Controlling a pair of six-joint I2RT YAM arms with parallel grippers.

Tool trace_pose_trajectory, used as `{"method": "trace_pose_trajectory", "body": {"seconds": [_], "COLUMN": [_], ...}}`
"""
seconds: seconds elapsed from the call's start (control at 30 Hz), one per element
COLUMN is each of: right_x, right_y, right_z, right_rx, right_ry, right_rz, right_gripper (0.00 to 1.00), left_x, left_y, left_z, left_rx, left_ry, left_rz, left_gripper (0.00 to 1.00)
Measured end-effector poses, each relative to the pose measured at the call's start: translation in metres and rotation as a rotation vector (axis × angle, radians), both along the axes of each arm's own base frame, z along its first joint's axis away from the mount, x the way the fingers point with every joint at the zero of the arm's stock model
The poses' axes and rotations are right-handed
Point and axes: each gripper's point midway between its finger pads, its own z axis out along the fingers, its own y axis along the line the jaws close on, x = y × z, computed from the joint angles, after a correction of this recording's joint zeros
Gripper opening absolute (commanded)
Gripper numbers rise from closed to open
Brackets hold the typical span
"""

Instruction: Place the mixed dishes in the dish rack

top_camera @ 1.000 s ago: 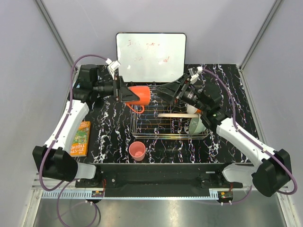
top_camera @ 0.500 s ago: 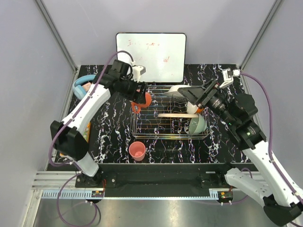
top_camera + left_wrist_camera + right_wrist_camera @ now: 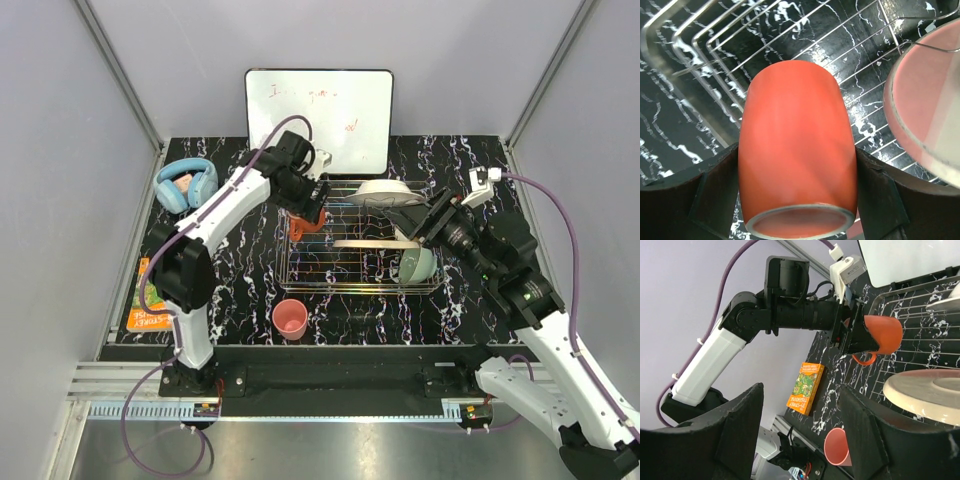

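The fingers (image 3: 715, 192) of my left gripper (image 3: 797, 172) are clamped one on each side of the orange mug (image 3: 797, 145). They pinch its barrel with the mug lying sideways, one end toward the wrist camera. In the right wrist view its loop handle hangs underneath. I hold it over the far-left corner of the dish rack (image 3: 360, 288), which sits mid-counter toward the far edge. I cannot tell whether the mug touches the wires. The pink plate (image 3: 925, 115) stands just beside it, apart but close.

My right gripper (image 3: 800, 427) hangs by the rack's far-right corner, its fingers spread with nothing between them.

I judge this to be the placing step for the mug. The white plate (image 3: 365, 243) and mint-green bowl (image 3: 418, 265) already sit in the rack. The small pink cup (image 3: 290, 318) waits on the counter (image 3: 230, 270) toward the near edge, just outside the rack's near-left corner. Next I'd ease the mug down into the free left bay, keep it off the pink plate, and let go only once the wires carry it.

The mug is smooth and glossy, barrel-shaped and probably glazed ceramic, so it could slide in the pads. The rack is thin bright wire in an open grid, and the handle could snag on it. The counter is black with white veining
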Motion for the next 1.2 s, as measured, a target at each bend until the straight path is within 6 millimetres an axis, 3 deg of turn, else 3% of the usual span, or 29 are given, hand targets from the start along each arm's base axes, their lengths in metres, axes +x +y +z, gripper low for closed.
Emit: {"method": "trace_pose_trajectory", "body": {"seconds": [0.33,0.73,0.97,1.1,1.13,1.2], "right_x": [-0.002,-0.002,-0.001,0.000,-0.001,-0.001], "right_y": [-0.003,-0.004,-0.004,-0.004,-0.004,-0.004], "right_z": [-0.007,-0.016,-0.024,-0.026,-0.027,-0.028], "right_rx": [-0.012,-0.025,-0.035,-0.037,-0.037,-0.037], "right_ry": [0.006,0.028,0.047,0.050,0.051,0.052], "right_rz": [-0.009,-0.012,-0.017,-0.017,-0.017,-0.018], "right_gripper": [0.66,0.65,0.65,0.64,0.64,0.64], "left_x": [0.000,0.017,0.029,0.033,0.033,0.036], "left_y": [-0.009,-0.017,-0.016,-0.014,-0.013,-0.013], "left_z": [-0.031,-0.064,-0.066,-0.068,-0.068,-0.070], "left_rx": [0.031,0.050,0.068,0.086,0.089,0.096], "left_ry": [0.066,0.081,0.044,0.028,0.025,0.018], "left_rz": [-0.007,-0.008,-0.001,0.001,0.001,0.002], "left_gripper": [0.00,0.00,0.00,0.20,0.40,0.60]}}
